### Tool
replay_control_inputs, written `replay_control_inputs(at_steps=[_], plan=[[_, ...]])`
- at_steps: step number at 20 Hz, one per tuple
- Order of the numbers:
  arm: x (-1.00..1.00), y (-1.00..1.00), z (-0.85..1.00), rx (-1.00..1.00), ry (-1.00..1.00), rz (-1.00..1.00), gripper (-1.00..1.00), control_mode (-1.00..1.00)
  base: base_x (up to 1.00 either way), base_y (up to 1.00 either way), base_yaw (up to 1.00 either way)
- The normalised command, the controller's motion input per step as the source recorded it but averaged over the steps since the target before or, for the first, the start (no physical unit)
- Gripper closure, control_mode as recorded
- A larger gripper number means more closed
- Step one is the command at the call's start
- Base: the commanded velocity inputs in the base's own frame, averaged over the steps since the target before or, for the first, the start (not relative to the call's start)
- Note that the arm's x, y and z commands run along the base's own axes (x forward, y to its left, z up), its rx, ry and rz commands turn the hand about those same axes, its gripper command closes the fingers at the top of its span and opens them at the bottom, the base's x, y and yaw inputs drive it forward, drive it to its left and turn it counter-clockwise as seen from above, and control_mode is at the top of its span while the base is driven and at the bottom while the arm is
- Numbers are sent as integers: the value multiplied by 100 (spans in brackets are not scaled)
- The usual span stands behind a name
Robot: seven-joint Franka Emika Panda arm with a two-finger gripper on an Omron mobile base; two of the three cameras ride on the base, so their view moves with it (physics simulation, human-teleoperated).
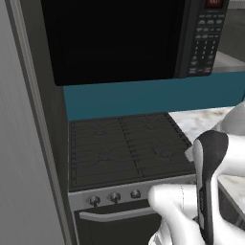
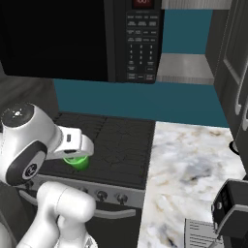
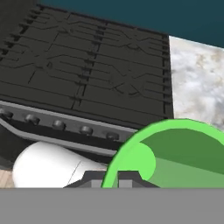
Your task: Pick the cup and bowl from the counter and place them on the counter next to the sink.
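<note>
Claw (image 3: 111, 177) is clamped on the cup (image 3: 175, 155): in the hand view the two dark tips sit on either side of the green rim, one tip inside the wall and one outside, jaws nearly together. Cup mouth faces the hand camera, so the darker green inside shows, with a brighter patch by the tips.

Right base view: cup (image 2: 77, 162) shows as a green patch under the white wrist, held up over the stove (image 2: 111, 145), above its front left part. Not touching the grates as far as I can tell. The wrist hides most of the cup body.

Stove is black, with grates and a row of round knobs (image 3: 59, 124) along the front panel; oven handle (image 1: 112, 214) below them. Desk (image 2: 189, 164) is white marble and starts right at the stove's right edge; the cup is well apart from it, on the far side of the stove. A dark appliance (image 2: 232, 206) sits on the desk at its front right corner.

Microwave (image 2: 97, 38) hangs above the stove, keypad (image 2: 141, 46) on its right side. Teal wall (image 1: 153, 95) runs between the two. Grey panel (image 1: 24, 143) stands against the stove's left edge.

Left base view: the arm's dark-and-white forearm (image 1: 210, 182) stands in front of the stove's right front corner.
</note>
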Motion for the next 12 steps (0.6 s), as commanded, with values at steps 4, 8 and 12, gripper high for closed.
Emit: replay_control_inputs(at_steps=[4,8,12], plan=[[-43,80,11,7,-4,17,100,-100,0,0,0],[-51,69,17,14,-7,16,100,-100,0,0,0],[-44,54,30,8,-6,12,100,-100,0,0,0]])
